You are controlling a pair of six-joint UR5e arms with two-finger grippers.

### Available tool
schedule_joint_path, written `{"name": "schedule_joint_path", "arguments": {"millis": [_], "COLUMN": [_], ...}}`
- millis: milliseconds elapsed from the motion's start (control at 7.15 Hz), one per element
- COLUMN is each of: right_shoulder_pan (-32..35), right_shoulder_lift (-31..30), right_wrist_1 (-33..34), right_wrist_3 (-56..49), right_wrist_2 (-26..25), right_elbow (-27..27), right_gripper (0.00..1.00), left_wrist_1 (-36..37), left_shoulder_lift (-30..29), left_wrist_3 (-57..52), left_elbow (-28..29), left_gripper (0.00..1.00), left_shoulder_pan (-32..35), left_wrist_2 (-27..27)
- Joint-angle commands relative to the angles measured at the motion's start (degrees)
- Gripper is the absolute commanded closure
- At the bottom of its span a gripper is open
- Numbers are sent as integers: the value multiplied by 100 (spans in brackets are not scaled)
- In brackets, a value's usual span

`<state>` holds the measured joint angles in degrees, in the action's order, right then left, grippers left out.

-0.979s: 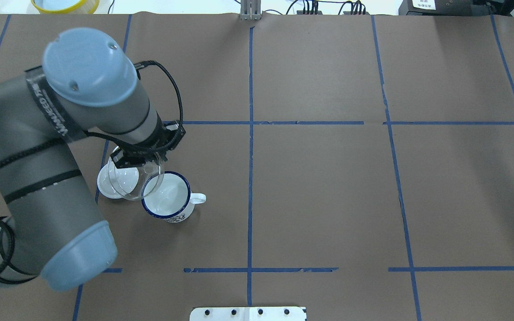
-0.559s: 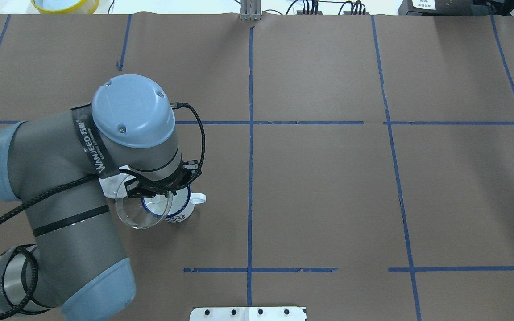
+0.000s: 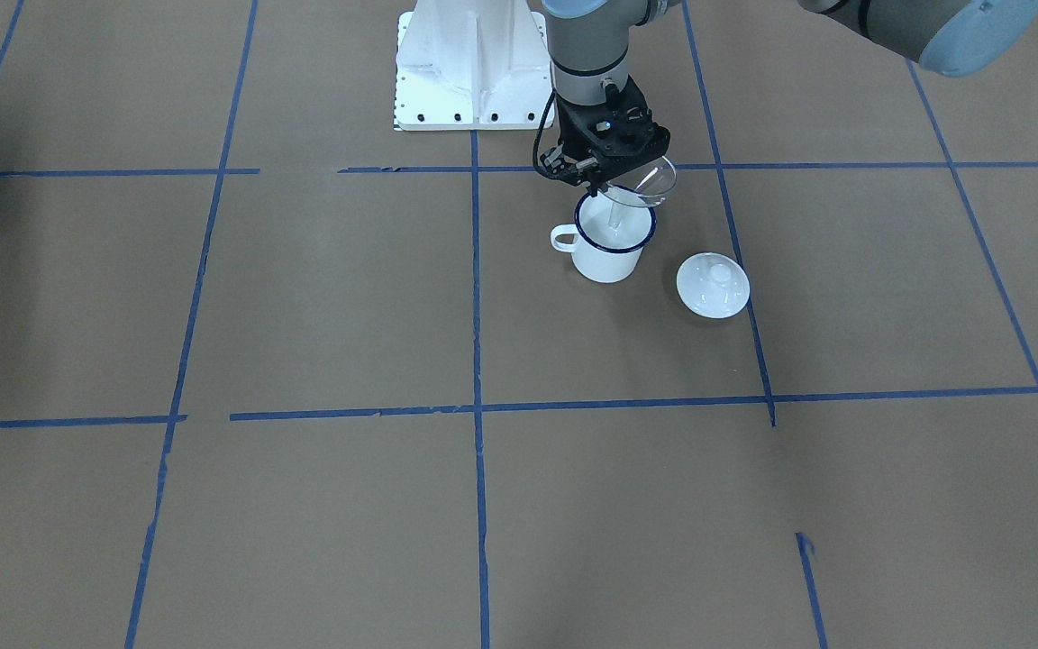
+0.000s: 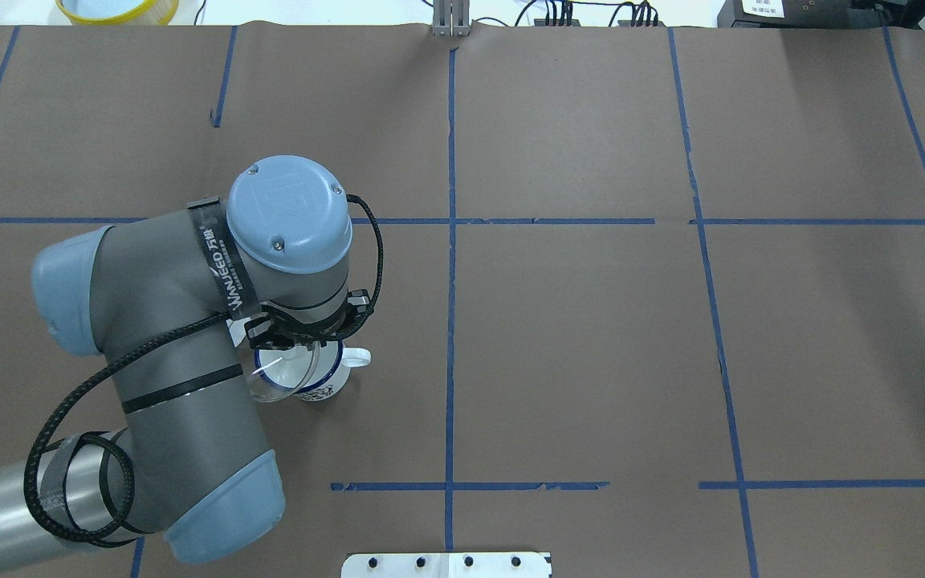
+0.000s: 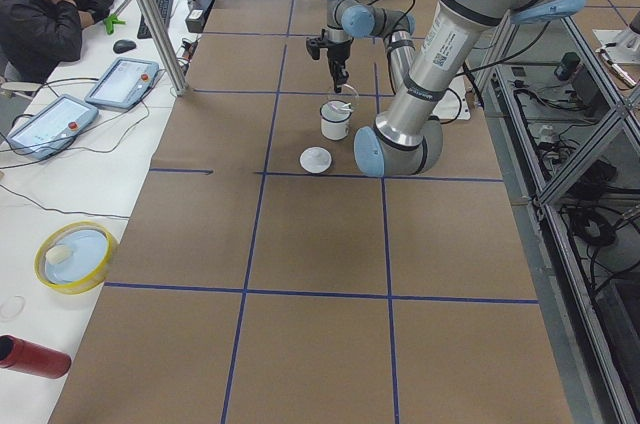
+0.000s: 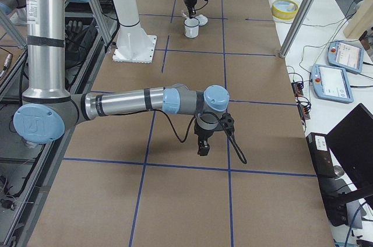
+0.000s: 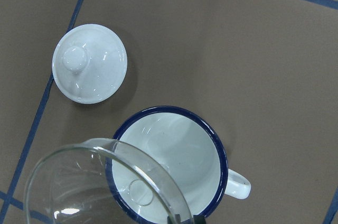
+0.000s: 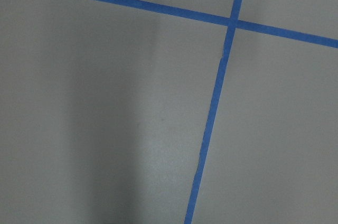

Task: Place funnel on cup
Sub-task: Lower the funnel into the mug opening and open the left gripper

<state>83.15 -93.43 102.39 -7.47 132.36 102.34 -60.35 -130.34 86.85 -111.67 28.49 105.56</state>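
Tilted funnel (image 3: 650, 181) — over cup (image 3: 607, 258)

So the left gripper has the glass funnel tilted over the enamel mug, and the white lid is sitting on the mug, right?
Not quite: the white lid lies on the table beside the enamel mug, as the left wrist view shows. The left gripper does hold the glass funnel tilted over it.
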Motion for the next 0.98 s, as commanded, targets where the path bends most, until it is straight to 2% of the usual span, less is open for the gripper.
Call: {"name": "schedule_joint_path", "arguments": {"millis": [0, 420, 699, 839], "right_shoulder_pan": [0, 0, 0, 0], "right_shoulder_lift": [0, 0, 0, 0], "right_wrist_1": [0, 0, 0, 9], "right_wrist_3": [0, 0, 0, 0], "right_wrist_2": [0, 0, 0, 0], "right_elbow": [5, -4, -4, 5], "right_gripper": [0, 0, 0, 0], "left_wrist_1": [-82, -108, -91, -108], "left_shoulder_lift": [-18, 26, 96, 331], "left_wrist_3": [8, -1, -1015, -1516], "left_elbow": [49, -99, -346, -564], "left_gripper": [1, 0, 0, 0], "left_shoulder_pan": [-10, -1, 689, 972], "left_wrist_2": [-9, -18, 51, 69]}}
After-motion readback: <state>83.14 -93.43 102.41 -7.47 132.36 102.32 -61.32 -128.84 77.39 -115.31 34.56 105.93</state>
